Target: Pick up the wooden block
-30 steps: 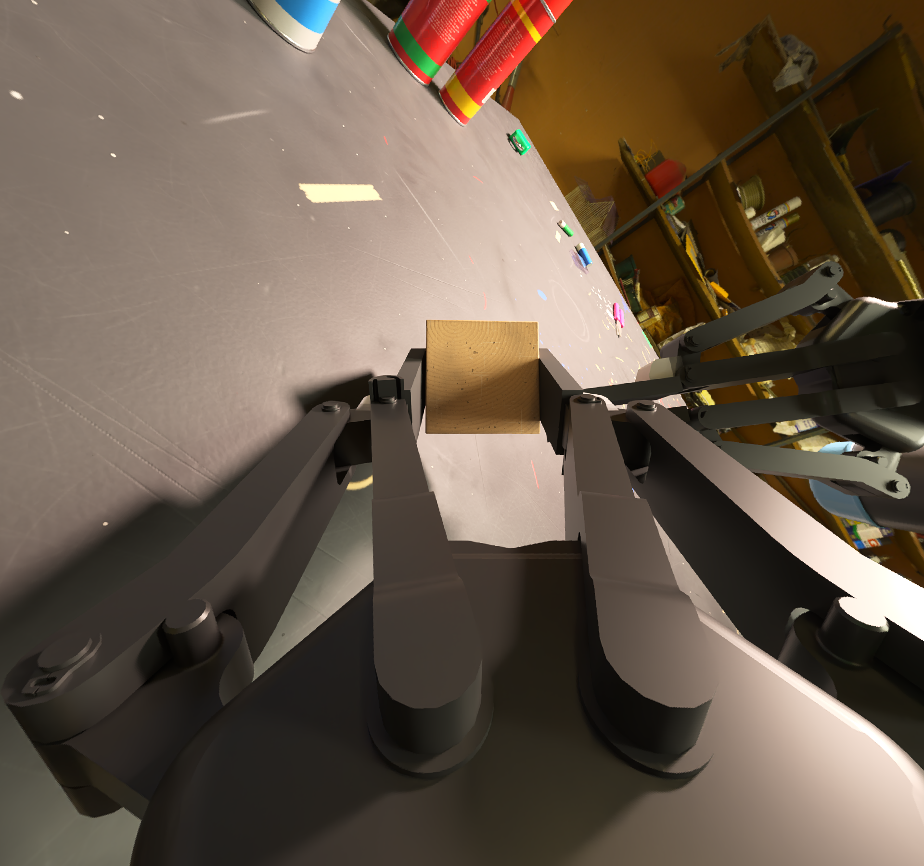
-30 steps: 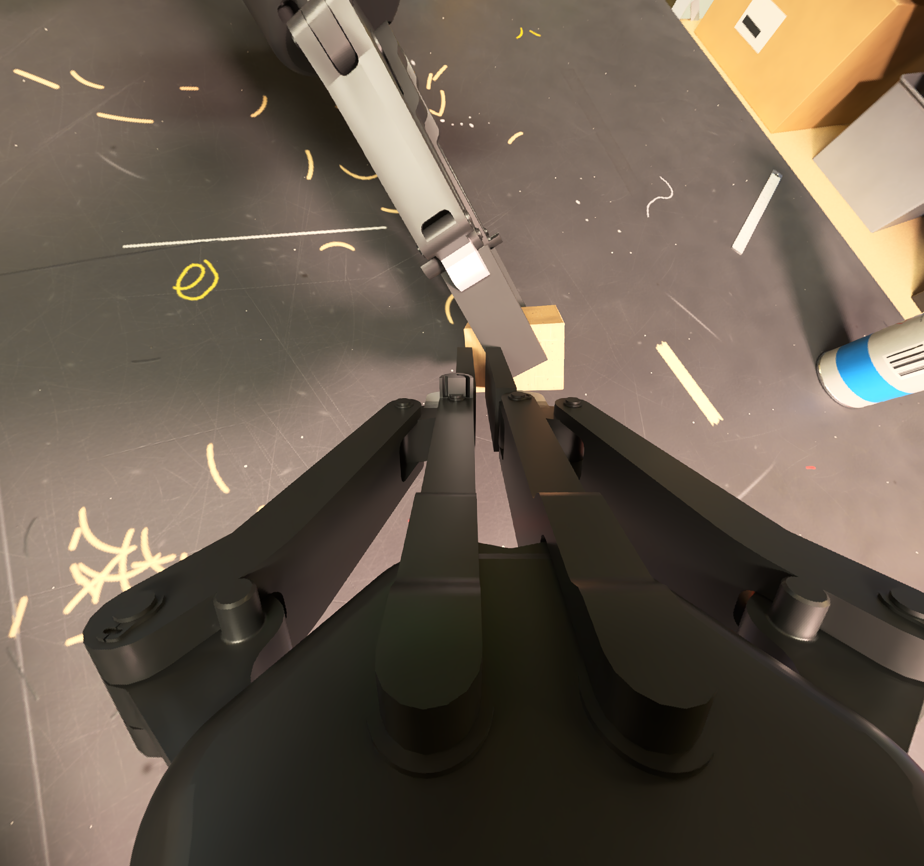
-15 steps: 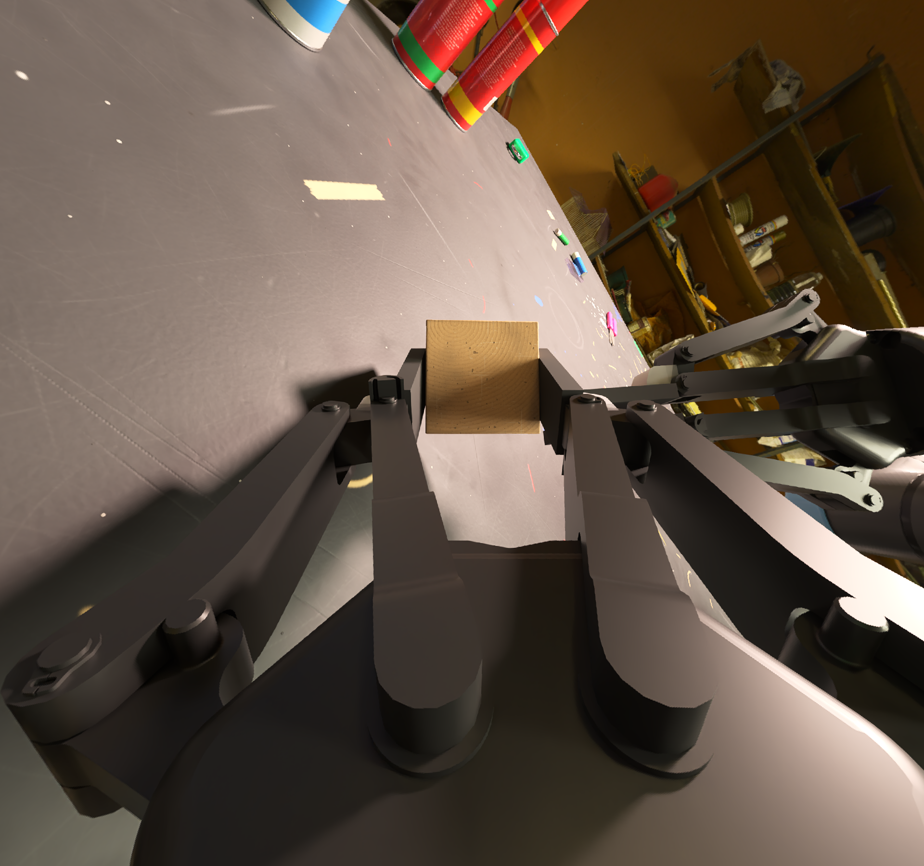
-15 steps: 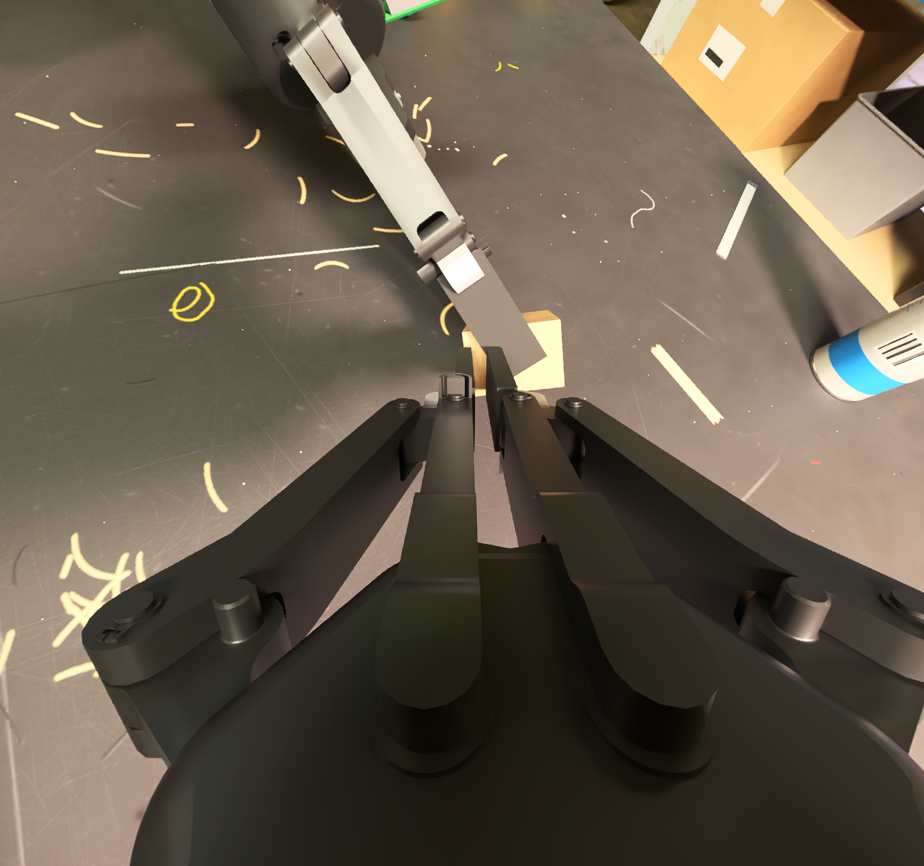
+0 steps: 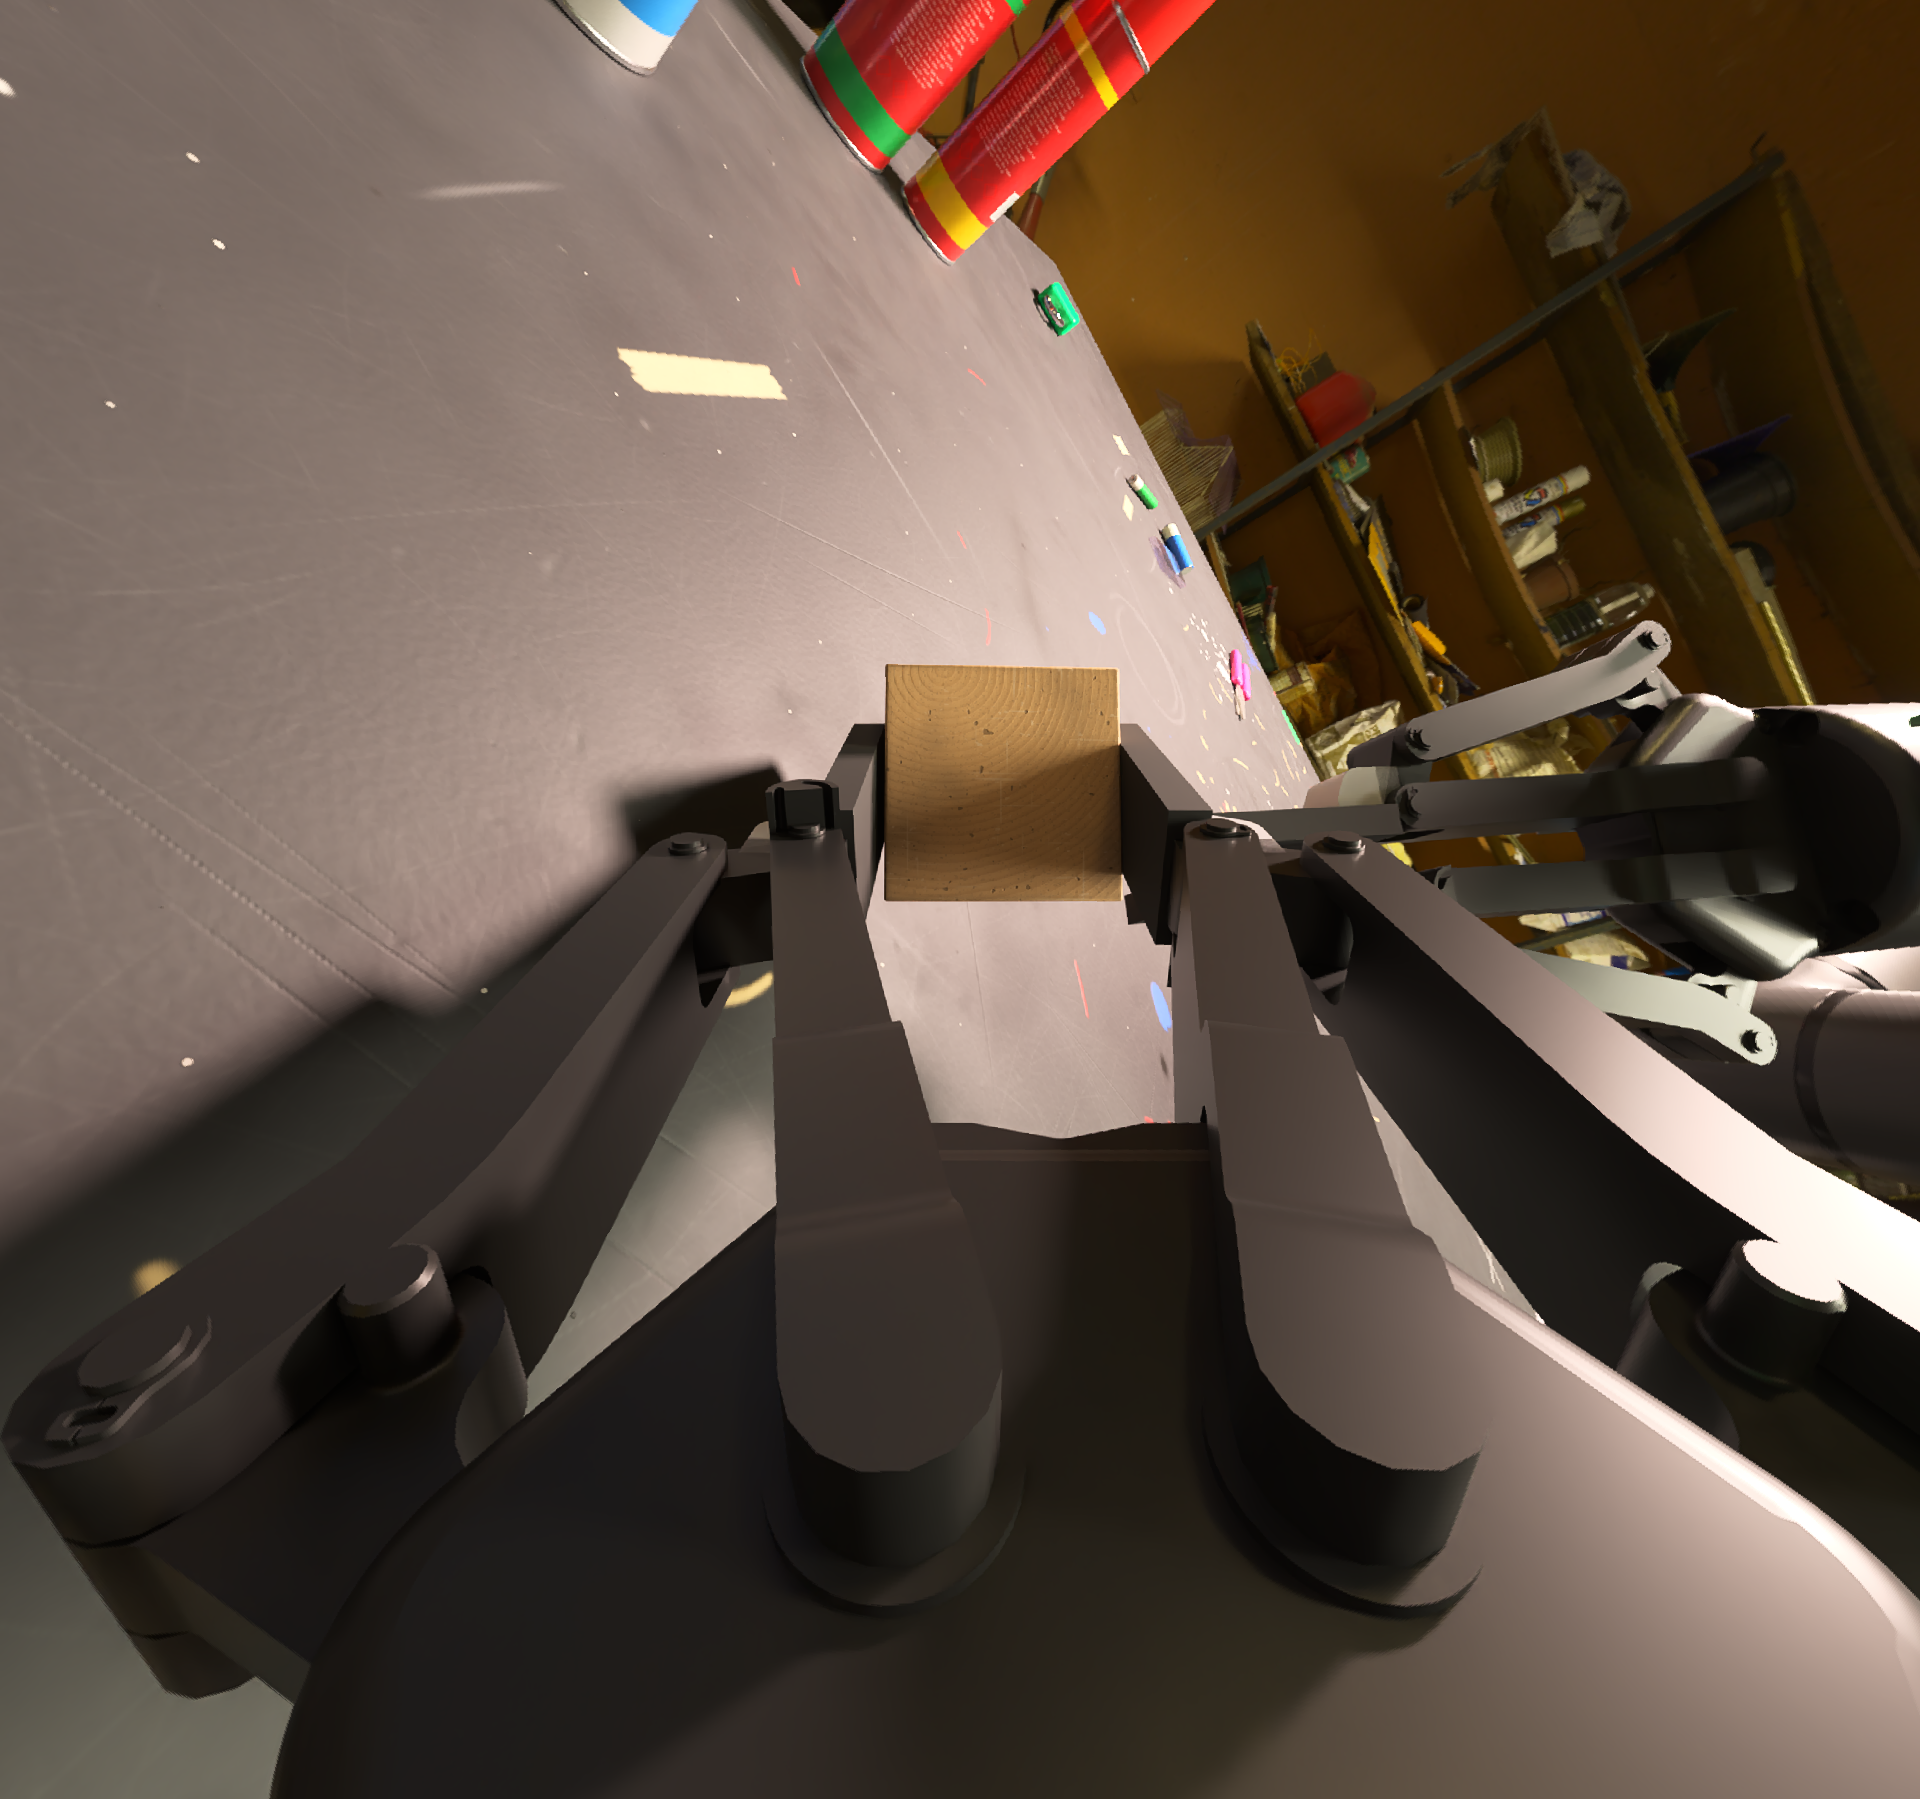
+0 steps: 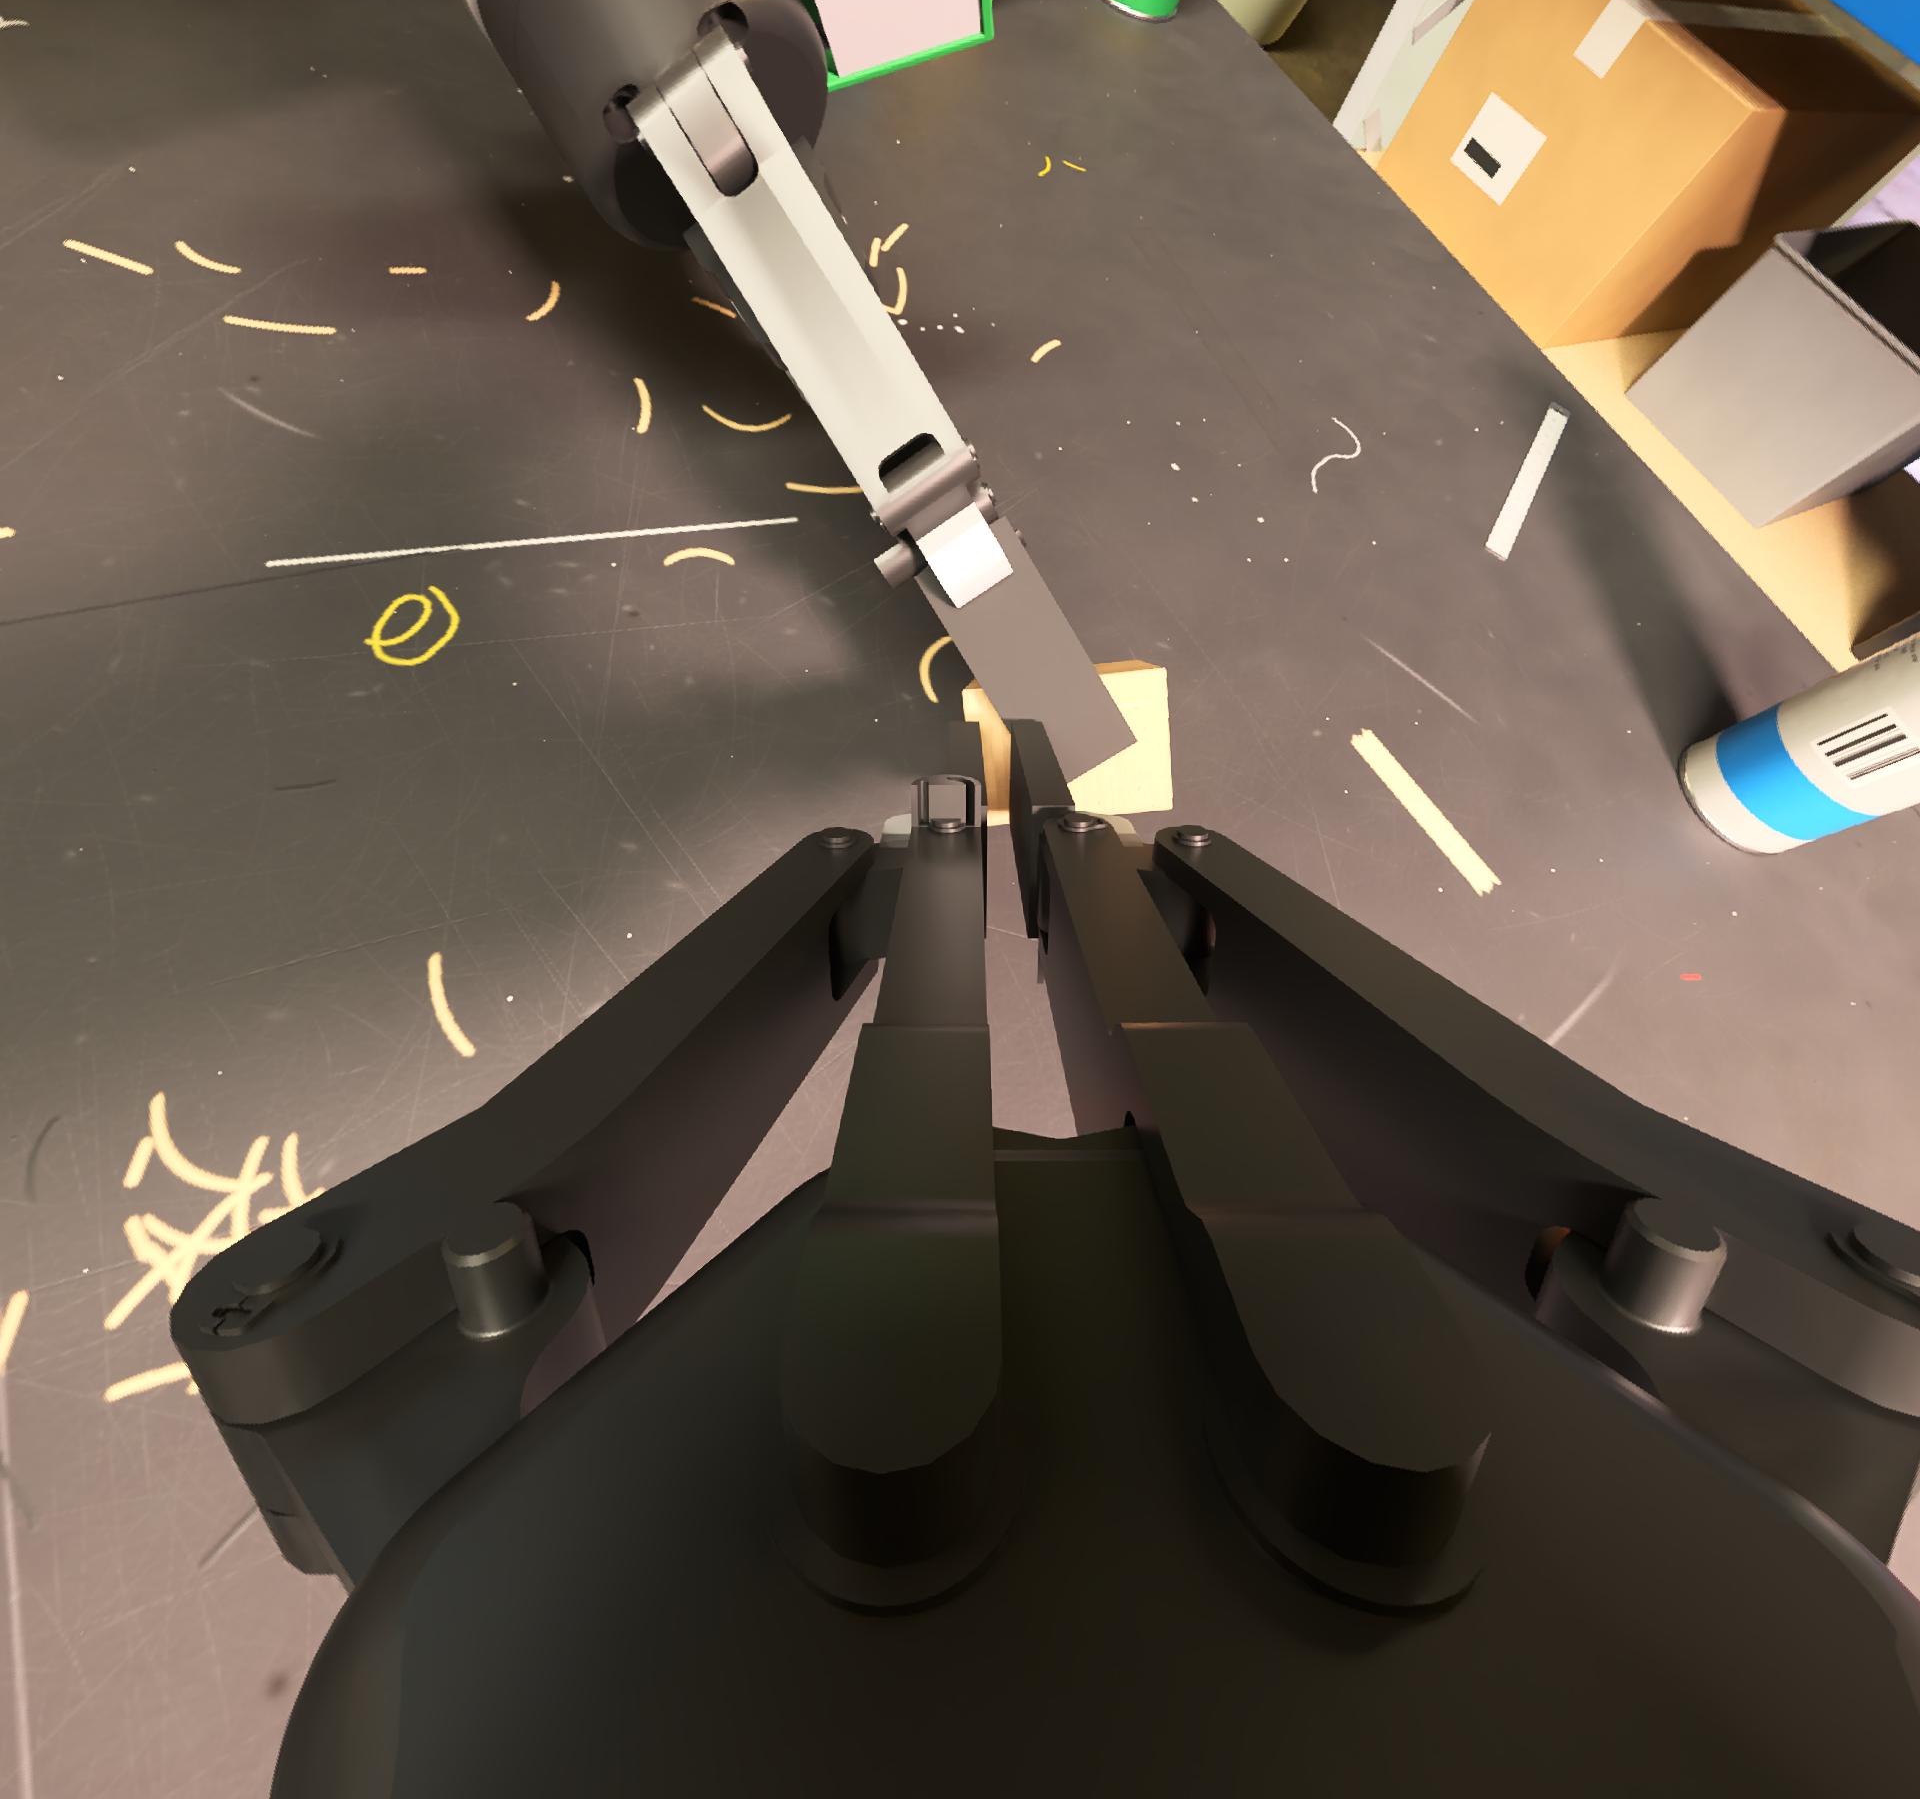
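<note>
Two left fingers (image 5: 1148, 819) clamped on wooden block (image 5: 1003, 783), right fingers (image 6: 961, 876) closed, empty

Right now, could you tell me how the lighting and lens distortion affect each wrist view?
Left wrist view: warm, dim light; the wooden block between the left gripper fingers is shaded on its lower half, and the wide angle bows the shelves. Right wrist view: brighter, uneven light; the block's visible face looks pale, and the table stays sharp.
</note>
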Robot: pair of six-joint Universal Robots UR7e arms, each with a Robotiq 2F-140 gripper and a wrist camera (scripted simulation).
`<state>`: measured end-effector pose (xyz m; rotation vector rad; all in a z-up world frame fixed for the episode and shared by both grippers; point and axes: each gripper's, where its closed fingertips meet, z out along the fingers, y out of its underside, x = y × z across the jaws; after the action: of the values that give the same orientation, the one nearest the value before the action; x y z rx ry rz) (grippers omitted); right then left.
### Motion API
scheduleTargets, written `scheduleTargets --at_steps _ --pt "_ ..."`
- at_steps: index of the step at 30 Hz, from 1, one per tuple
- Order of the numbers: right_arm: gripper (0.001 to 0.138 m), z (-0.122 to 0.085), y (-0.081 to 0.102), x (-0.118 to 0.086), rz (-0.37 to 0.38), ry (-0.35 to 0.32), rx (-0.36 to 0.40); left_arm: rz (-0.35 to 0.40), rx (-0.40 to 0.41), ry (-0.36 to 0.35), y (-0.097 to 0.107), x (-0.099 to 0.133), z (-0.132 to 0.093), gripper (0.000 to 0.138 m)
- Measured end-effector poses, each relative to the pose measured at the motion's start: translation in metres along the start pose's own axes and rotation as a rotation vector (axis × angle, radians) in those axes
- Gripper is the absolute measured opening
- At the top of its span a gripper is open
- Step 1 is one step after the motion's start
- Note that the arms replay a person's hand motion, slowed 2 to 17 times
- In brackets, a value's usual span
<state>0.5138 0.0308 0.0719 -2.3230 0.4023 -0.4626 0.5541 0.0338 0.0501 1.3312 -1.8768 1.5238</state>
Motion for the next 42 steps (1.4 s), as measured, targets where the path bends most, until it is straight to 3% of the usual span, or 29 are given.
scheduleTargets --at_steps 17,42 --pt "0.008 -0.007 -0.001 -0.002 -0.058 -0.028 -0.036 -0.099 -0.021 0.085 0.004 0.007 0.002 0.056" --pt "0.008 -0.021 -0.007 -0.002 -0.134 -0.155 -0.211 -0.282 -0.023 0.241 0.007 0.022 0.004 0.056"
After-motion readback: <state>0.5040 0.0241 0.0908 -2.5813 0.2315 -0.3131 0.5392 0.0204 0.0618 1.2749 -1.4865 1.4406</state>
